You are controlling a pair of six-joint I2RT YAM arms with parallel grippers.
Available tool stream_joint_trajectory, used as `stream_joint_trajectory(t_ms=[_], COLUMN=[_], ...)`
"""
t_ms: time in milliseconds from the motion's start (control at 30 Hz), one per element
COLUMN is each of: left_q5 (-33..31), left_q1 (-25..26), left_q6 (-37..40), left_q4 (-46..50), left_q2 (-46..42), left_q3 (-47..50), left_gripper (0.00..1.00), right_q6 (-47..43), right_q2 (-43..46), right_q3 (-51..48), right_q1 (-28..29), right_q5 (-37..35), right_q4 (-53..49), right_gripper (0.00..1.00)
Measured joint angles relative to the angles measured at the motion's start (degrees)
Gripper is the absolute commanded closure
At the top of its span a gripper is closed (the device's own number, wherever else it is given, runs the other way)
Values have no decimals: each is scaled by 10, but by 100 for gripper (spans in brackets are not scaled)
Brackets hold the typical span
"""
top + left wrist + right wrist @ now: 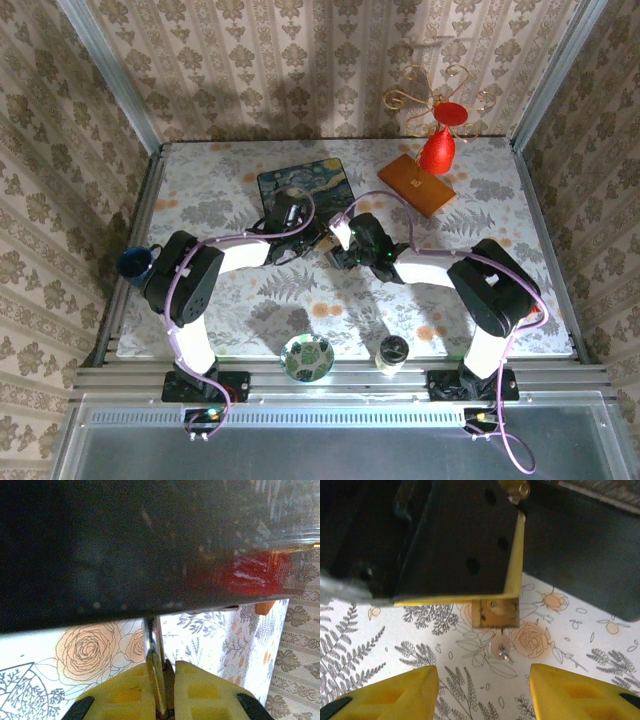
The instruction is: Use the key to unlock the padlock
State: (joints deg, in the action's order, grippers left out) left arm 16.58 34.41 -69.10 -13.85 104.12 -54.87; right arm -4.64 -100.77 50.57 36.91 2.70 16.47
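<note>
R gripper [484, 674]: 2 yellow fingers [395, 692] half open, nothing betw. them. Just ahead on the centre line is the key [499, 648], its far end touching the near face of the padlock [495, 613]; can't tell how deep it sits. L gripper [164, 669] is pressed nearly together, pinching the silvery shackle [152, 655]. Beyond both grippers, the dark painted box [580, 545] stands on the floral table [395, 645].

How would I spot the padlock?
Start at the dark blue starry-painted box on the flowered table. Just beside it, the left gripper holds a small square brass padlock: the only golden metal block there, with a tiny silvery key at its base.
</note>
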Motion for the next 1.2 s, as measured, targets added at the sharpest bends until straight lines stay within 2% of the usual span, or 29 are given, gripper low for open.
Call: stream_joint_trajectory(t_ms=[400, 733, 1033, 1200], left_q5=[6, 10, 12, 12], left_q1=[0, 0, 0, -1], left_q6=[-4, -4, -3, -4], left_q4=[9, 14, 15, 14], left_q2=[-5, -7, -7, -7], left_q3=[0, 0, 0, 0], left_gripper=[100, 100, 100, 100], right_q6=[-2, -9, 3, 41], right_q2=[-26, -28, -30, -31], right_q3=[15, 15, 15, 14], right_q1=[1, 1, -1, -29], right_q5=[-10, -17, -5, 62], right_q4=[-3, -2, 0, 6], right_gripper=[51, 72, 100, 100])
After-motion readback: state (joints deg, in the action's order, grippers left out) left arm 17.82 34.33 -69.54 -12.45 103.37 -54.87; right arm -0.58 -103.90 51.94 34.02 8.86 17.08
